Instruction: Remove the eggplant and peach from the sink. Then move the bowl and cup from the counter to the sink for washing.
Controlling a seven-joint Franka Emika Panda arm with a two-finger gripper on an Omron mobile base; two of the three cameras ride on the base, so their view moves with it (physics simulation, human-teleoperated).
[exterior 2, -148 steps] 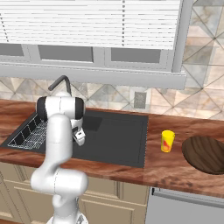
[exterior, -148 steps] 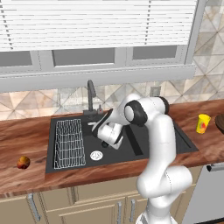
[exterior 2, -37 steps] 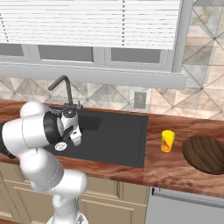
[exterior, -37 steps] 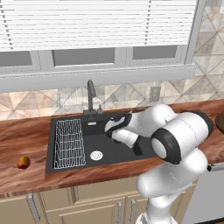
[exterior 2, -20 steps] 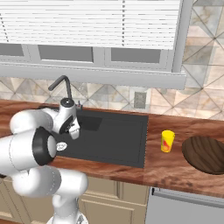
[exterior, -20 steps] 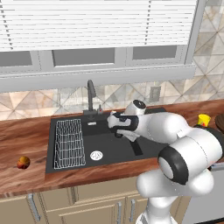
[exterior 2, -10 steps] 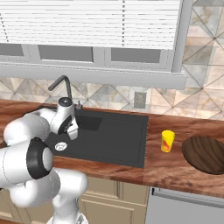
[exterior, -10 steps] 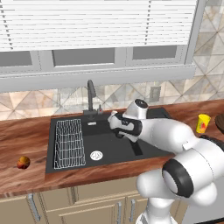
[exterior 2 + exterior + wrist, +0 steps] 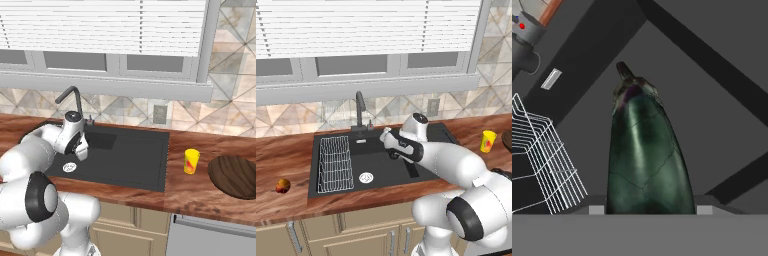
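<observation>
Swung back over the sink [image 9: 421, 172], the gripper [image 9: 649, 207] clamps the eggplant [image 9: 646, 155], its stem pointing toward twelve o'clock.

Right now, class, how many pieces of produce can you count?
2: the peach on the counter beyond the sink's rack end, and the eggplant over the basin.

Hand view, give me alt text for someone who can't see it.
A dark green eggplant stands large in the middle, stem end pointing away, rising from the bottom edge over the black sink. A white wire rack sits at left, and the faucet base at top left.
</observation>
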